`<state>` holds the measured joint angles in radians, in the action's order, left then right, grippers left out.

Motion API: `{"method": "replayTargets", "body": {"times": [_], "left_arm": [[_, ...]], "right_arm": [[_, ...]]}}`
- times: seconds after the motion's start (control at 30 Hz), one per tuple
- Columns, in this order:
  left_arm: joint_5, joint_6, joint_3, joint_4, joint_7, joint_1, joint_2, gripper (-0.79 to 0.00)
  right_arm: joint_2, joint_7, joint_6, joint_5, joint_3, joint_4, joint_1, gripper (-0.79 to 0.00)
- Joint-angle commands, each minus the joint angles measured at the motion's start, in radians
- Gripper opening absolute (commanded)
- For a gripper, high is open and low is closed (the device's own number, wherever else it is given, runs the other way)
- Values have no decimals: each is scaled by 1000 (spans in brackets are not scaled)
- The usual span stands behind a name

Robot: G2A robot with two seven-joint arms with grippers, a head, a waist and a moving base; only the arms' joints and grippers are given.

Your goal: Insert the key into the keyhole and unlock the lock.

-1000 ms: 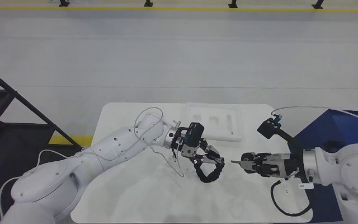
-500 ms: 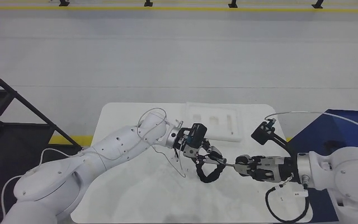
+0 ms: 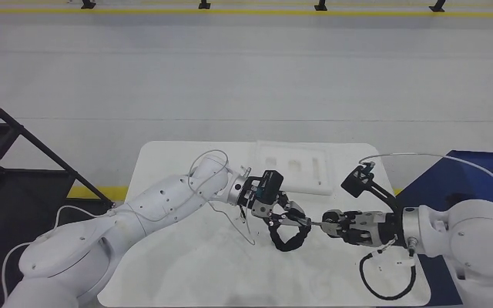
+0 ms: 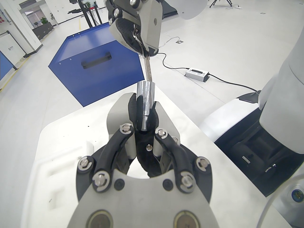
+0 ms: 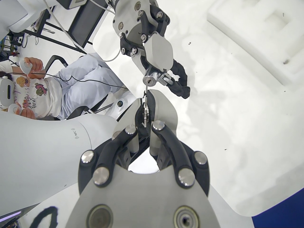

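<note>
Top view: My left tool (image 3: 286, 219) is clenched on the lock (image 3: 297, 223) and holds it clear of the table (image 3: 192, 269). The lock's black cable loop (image 3: 286, 240) hangs below this tool. My right tool (image 3: 330, 224) grips the key (image 3: 314, 225), blade pointing at the left tool. One second ago an open gap separated the two tools. Half a second ago it was largely closed. Now the blade tip meets the end of the lock. The left tool has shifted only slightly, so the approach was made by the right arm.

Left wrist view: The left tool (image 4: 142, 110) pinches the lock (image 4: 145, 91) by its lower half. The chrome cylinder projects straight out past the fingertips. The right tool (image 4: 143, 48) is directly ahead, and the key (image 4: 147, 68) runs from its tips down to the lock's end face. Blade and cylinder appear roughly in line.

Right wrist view: The right tool (image 5: 146, 104) is closed on the key's head. The blade extends forward to the keyhole (image 5: 149, 80), which faces this tool. The tip sits at the slot or just inside it; depth of entry cannot be read.

Meaning for the task: The approach looks complete and insertion appears to be starting. I judge the next requirement to be a straight push along the cylinder axis. Turning should follow only once the blade is fully seated. Any tilt between the tools risks jamming the blade at the slot.
</note>
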<state>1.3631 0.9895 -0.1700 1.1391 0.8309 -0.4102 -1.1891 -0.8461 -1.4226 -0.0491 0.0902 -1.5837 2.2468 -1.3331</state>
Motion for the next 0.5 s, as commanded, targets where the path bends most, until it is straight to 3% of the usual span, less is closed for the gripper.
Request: {"method": "replayTargets", "body": {"times": [0.0, 0.13, 0.3, 0.47], "left_arm": [[0, 2, 0, 0, -2, -1, 1, -785], [-2, 0, 0, -5, 0, -1, 4, -785], [12, -20, 0, -1, 20, -1, 13, -785], [49, -40, 0, 34, 40, 4, 24, -785]], "right_arm": [[1, 5, -5, -2, 1, -3, 3, -785], [6, -6, -13, -2, 4, -6, 7, -785], [13, -44, -100, 11, 3, -37, 14, -785], [14, -101, -126, -47, 77, -103, 49, -785]]}}
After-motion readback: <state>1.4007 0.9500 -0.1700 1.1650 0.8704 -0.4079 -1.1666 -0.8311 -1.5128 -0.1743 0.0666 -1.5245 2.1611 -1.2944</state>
